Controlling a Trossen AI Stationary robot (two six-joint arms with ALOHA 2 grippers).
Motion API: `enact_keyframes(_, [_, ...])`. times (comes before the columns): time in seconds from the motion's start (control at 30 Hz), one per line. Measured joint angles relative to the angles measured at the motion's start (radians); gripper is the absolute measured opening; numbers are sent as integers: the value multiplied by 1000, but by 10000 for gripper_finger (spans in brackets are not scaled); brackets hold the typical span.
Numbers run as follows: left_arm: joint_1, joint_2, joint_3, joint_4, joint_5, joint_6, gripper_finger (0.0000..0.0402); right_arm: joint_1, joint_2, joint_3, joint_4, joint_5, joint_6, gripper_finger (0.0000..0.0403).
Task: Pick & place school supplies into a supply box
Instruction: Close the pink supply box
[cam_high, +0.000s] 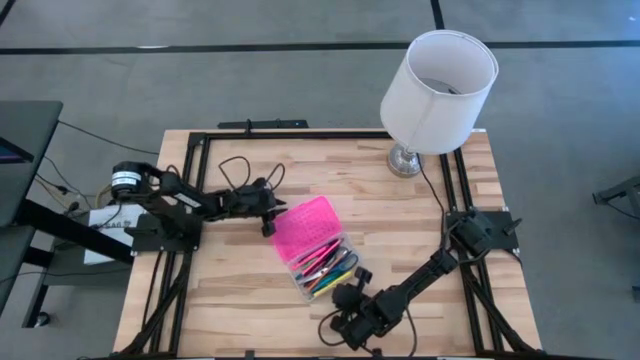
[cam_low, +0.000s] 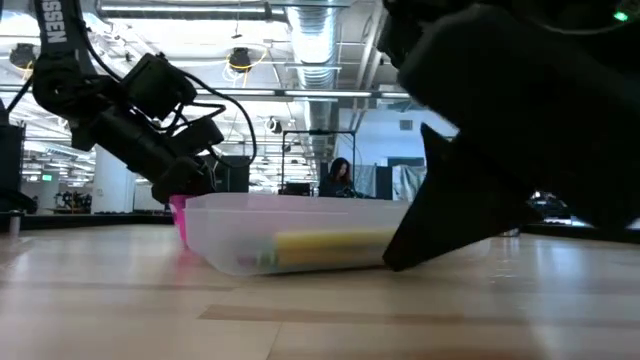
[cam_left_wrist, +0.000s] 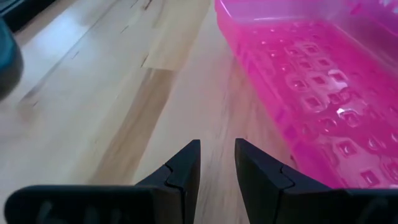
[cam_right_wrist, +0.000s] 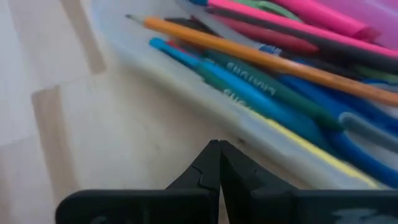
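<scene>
The supply box lies open in the middle of the table. Its hot-pink textured lid (cam_high: 308, 228) is folded back flat toward the far left, and its clear base (cam_high: 330, 272) holds the school supplies (cam_right_wrist: 273, 74): orange, blue, green, pink and yellow pens and pencils, with a blue scissors handle (cam_right_wrist: 367, 140). My left gripper (cam_left_wrist: 217, 163) is low over the wood beside the lid's left edge (cam_left_wrist: 283, 134), open by a narrow gap with nothing between the fingers. My right gripper (cam_right_wrist: 219, 148) is shut, its tips at the base's near long wall (cam_right_wrist: 249, 127). My right gripper points its shut fingertips (cam_right_wrist: 211, 158) low and slanting from the table's near side at the clear base's long wall (cam_right_wrist: 205, 102). I cannot tell whether they touch the wall. The box rests flat on the table.
A lamp with a white shade (cam_high: 440, 85) stands on its metal foot (cam_high: 405, 160) at the far right corner, its cord (cam_high: 432, 190) running along the right side. Black frame rails (cam_high: 300, 133) border the table. Bare wood lies near left of the box (cam_high: 240, 290).
</scene>
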Motion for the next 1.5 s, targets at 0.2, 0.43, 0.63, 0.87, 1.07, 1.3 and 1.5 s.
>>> enact_keyframes(0.2, [0, -5, 1, 3, 29, 2, 96, -10, 0, 0, -33, 16, 48, 0])
enact_keyframes(0.43, [0, -5, 1, 6, 101, 3, 96, -13, 0, 0, -98, 13, 112, 0])
enact_keyframes(0.63, [1, -5, 1, 6, 122, 3, 96, -13, 0, 0, -107, 17, 113, 0])
enact_keyframes(0.87, [2, -5, 1, 15, 163, 8, 96, -12, 0, 0, -110, 18, 119, 0])
enact_keyframes(1.07, [4, -12, 0, 15, 180, 20, 96, -6, -2, 0, -134, 18, 155, 0])
enact_keyframes(1.3, [5, -54, 0, 23, 255, 21, 96, 3, -2, 0, -156, 21, 185, 0])
enact_keyframes(1.5, [5, -77, 0, 21, 290, 21, 96, 3, -2, 0, -158, 21, 192, 0])
